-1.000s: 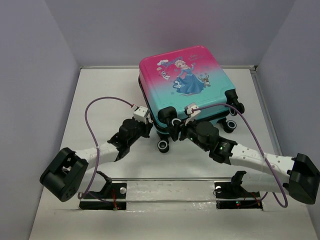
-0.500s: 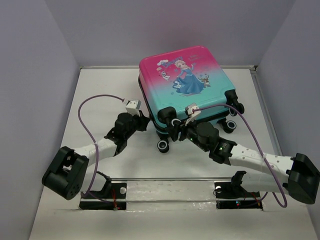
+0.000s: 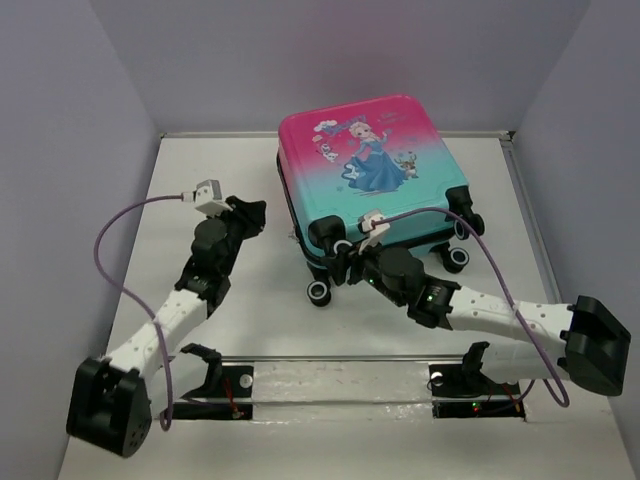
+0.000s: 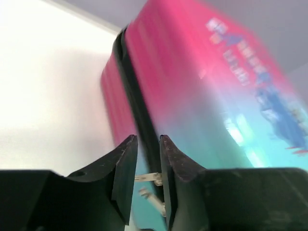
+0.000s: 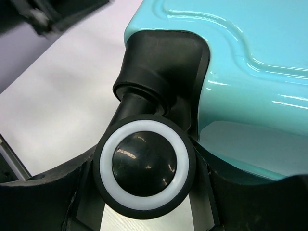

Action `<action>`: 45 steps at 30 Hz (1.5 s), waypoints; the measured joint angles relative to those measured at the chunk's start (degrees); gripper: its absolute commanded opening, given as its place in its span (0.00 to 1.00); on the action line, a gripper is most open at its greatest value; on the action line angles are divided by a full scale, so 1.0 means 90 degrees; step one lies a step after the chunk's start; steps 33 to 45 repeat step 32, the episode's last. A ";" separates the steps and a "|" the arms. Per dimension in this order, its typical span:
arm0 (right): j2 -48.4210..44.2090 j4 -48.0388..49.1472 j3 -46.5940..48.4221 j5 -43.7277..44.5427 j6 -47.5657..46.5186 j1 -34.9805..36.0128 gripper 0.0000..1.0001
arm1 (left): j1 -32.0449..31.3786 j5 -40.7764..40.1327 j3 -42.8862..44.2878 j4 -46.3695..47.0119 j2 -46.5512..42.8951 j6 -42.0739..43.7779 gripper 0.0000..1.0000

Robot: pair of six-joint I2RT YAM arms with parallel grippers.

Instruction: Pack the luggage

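Pink-to-teal luggage [image 3: 365, 175] lies closed and flat at the far middle of the table [image 3: 260, 325]. Right gripper [image 3: 345, 262] clasps a near-corner wheel [image 5: 144, 166]. Left gripper [image 4: 148, 139] is narrowly parted, empty, facing the zip seam [image 4: 137, 103]. Advise anchoring by the wheel and taking the zip pull [image 4: 147, 178] squarely.

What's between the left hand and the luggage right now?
Only a short bare strip of table, seen in the top view; the left wrist view shows just zipper pulls on the luggage ahead.
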 measured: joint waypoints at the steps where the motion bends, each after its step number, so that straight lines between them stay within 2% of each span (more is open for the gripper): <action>1: 0.0073 -0.0005 0.0061 0.0051 0.0000 0.0049 0.07 | 0.0000 -0.0070 -0.0024 -0.0192 -0.0517 -0.0068 0.56; 2: 0.0233 -0.0007 0.0180 0.0141 -0.0002 0.0136 0.07 | -0.0002 -0.0100 -0.0024 -0.0291 -0.0986 -0.0078 0.61; 4: 0.0551 -0.0036 0.0461 0.0299 -0.0032 0.0311 0.07 | -0.0002 -0.0119 0.0022 -0.0493 -0.1766 -0.0100 0.63; 5: 0.0678 -0.0056 0.0576 0.0364 -0.0053 0.0376 0.10 | -0.0002 -0.0114 0.0097 -0.0644 -0.2106 -0.0114 0.65; 6: 0.0894 -0.0092 0.0787 0.0432 -0.0090 0.0486 0.38 | -0.0002 -0.0109 0.0236 -0.0831 -0.2424 -0.0114 0.91; 7: 0.1035 -0.0121 0.0935 0.0459 -0.0102 0.0551 0.51 | -0.0002 -0.0104 0.0359 -0.1020 -0.2654 -0.0109 0.99; 8: 0.1171 -0.0146 0.1066 0.0454 -0.0114 0.0605 0.63 | -0.0002 -0.0109 0.0466 -0.1173 -0.2805 -0.0075 0.99; 9: 0.1375 -0.0270 0.1314 0.0471 -0.0124 0.0673 0.91 | -0.0002 -0.0085 0.0636 -0.1440 -0.3043 -0.0012 0.99; 10: 0.1498 -0.0376 0.1494 0.0471 -0.0129 0.0712 1.00 | -0.0002 -0.0080 0.0748 -0.1634 -0.3203 -0.0012 0.99; 15: 0.1557 -0.0959 0.2035 0.0478 -0.0226 0.0964 1.00 | -0.0002 -0.0041 0.1362 -0.2807 -0.3830 0.0294 0.99; 19: 0.0767 -0.1588 0.2084 0.0678 -0.0316 0.0996 1.00 | -0.0002 0.0109 0.1734 -0.3495 -0.4085 0.0508 0.99; 27: -0.2948 -0.1749 0.1370 0.1814 -0.0794 0.1032 1.00 | -0.0002 0.0661 0.1938 -0.4124 -0.4289 0.0809 0.99; 30: -0.3878 -0.1617 0.1073 0.2402 -0.0860 0.1025 1.00 | -0.0002 0.0731 0.1933 -0.4172 -0.4340 0.0867 0.99; 45: -0.4034 -0.1625 0.0874 0.2623 -0.0860 0.1027 1.00 | -0.0002 0.0753 0.1877 -0.4153 -0.4350 0.0886 0.99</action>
